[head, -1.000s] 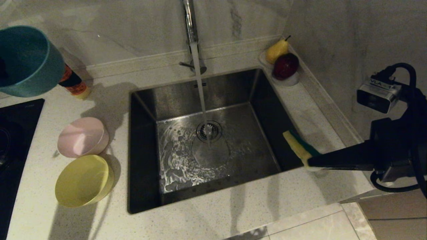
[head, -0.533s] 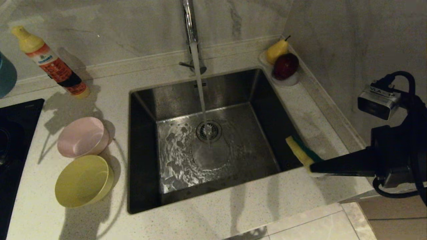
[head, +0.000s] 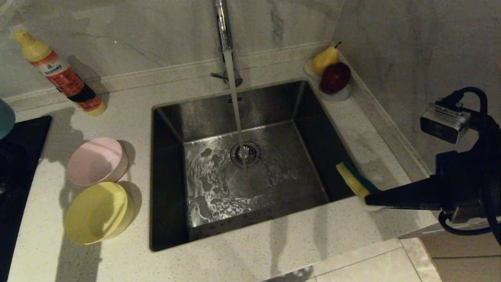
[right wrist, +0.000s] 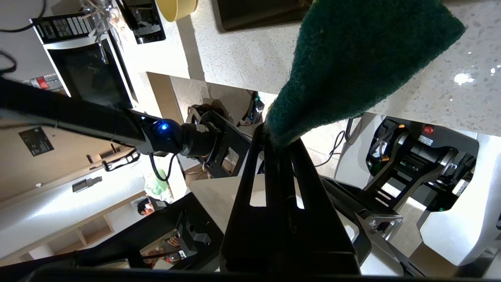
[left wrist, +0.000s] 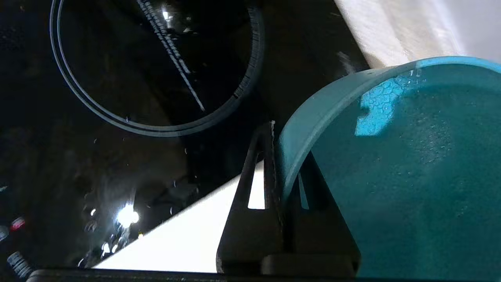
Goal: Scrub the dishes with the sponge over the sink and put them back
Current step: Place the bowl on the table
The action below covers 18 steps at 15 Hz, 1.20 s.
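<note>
Two grips: left gripper (left wrist: 280, 164) pinches the blue bowl's (left wrist: 391, 164) rim above the stove top (left wrist: 117, 156); right gripper (right wrist: 280, 143) clamps the sponge (head: 354, 182) at the sink's (head: 172, 219) right edge.

In the head view only a sliver of the light blue bowl (head: 5, 117) was seen at the left edge, and the left claw (left wrist: 282, 156) clamped on its rim was cut out of that view altogether. The tap (head: 222, 27) was cropped by the top edge. The stove top (head: 19, 156) was cut off at the left. The sponge's (head: 354, 181) held end was hidden by the right claw (head: 370, 199).
</note>
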### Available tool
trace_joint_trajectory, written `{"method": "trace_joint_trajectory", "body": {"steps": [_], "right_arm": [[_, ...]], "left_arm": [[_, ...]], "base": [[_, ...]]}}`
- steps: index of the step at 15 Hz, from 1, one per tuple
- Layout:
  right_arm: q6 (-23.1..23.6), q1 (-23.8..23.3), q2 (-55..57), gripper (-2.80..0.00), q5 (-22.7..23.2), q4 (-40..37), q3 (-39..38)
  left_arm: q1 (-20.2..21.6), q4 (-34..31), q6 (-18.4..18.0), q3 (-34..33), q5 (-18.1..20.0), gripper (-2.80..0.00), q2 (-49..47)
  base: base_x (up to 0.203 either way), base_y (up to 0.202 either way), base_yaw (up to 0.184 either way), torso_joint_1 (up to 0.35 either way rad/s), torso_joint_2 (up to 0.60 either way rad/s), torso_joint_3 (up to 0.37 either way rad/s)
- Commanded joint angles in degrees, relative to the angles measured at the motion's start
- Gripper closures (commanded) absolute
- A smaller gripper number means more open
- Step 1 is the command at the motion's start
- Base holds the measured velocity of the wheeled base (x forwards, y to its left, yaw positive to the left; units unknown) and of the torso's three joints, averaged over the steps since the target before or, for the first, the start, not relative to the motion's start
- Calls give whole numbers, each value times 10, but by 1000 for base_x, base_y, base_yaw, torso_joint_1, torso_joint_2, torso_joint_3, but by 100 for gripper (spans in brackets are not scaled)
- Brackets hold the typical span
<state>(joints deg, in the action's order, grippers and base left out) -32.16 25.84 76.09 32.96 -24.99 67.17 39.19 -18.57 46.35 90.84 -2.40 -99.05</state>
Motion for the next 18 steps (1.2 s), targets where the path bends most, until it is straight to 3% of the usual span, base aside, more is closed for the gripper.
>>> {"method": "trace_joint_trajectory", "body": {"steps": [1,9,18], "right_arm": [[2,-6,-2,0,3,-2,-1],[13,-12,-10,0,4,-2,2],[12,-15,-10,0,6,-1,-2]], "left_arm": [[17,0,12,26,2,0,-58],[32,-6,55,56,5,0,-126],[46,-7,56,72,15,0,-178]], "base": [[0,0,0,0,0,0],[0,0,0,0,0,0],[0,0,0,0,0,0]]}}
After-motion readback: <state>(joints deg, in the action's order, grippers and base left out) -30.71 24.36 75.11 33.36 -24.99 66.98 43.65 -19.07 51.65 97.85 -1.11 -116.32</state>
